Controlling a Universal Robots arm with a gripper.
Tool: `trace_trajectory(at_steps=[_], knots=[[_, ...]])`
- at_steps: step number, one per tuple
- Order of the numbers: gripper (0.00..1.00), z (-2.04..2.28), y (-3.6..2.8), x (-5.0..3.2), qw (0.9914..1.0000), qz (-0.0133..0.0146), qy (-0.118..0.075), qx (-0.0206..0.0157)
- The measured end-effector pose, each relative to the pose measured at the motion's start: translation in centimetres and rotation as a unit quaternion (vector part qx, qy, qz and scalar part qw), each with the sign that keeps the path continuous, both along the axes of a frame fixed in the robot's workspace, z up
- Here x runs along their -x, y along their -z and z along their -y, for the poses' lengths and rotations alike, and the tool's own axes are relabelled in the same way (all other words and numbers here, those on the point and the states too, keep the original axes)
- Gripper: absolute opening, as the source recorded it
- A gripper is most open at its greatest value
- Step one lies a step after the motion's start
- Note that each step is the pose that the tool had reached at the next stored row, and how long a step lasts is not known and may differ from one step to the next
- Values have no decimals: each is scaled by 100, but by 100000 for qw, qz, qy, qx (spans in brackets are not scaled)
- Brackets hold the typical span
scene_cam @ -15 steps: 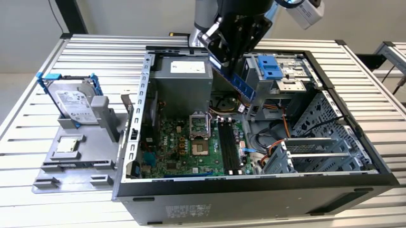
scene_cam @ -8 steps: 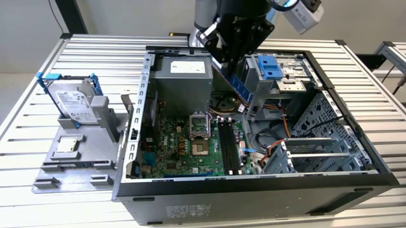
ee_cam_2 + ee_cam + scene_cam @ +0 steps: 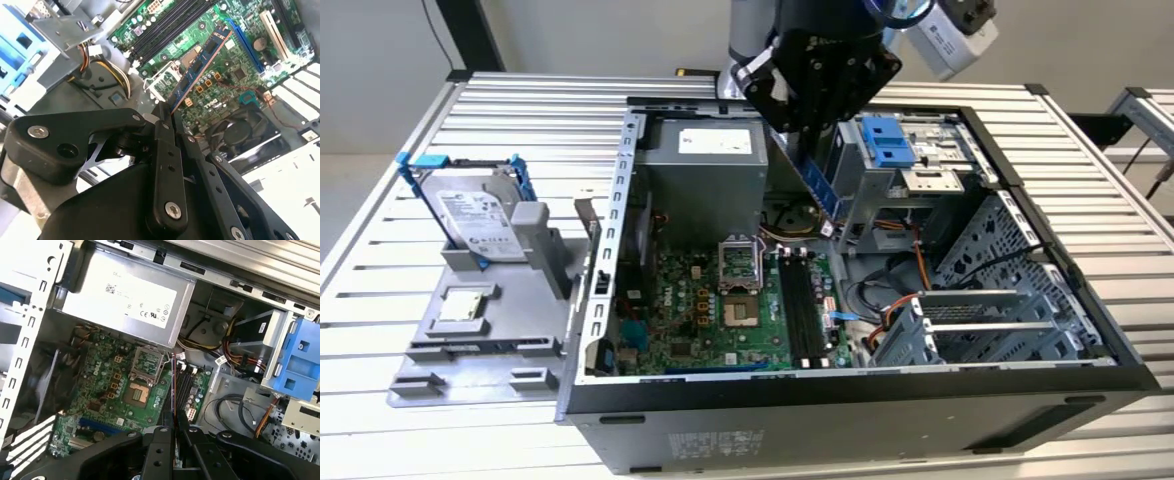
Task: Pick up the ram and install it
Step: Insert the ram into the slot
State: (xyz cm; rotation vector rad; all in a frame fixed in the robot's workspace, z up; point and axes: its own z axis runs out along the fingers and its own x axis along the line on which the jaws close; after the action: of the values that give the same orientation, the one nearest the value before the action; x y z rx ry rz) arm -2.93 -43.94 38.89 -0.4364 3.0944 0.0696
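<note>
- Pincer, black and narrow-set, grips the middle part of the ram, a long, thin, flat dark circuit stick with dark chips along its face. Its fingers press on both faces.
- The ram hangs slanted in the upper middle of the exterior view, over the open grey metal computer case and clear of the parts inside it.
- The long black memory slots lie on the green motherboard at lower centre, well apart from the stick.
- By my judgement the pick-up is done and the carry toward the slots is in hand. The stick is not yet seated.
- Installing seems to call for the stick's contact edge to sit parallel to a free slot and straight above it. At present it is tilted.
- The case stands on a slatted metal surface.
</note>
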Motion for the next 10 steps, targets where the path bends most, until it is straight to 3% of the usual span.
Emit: trace_trajectory(at_steps=[5,10], knots=[[0,2,4,0,99939,2,3495,-3],[0,4,8,0,99760,2,6931,-6]])
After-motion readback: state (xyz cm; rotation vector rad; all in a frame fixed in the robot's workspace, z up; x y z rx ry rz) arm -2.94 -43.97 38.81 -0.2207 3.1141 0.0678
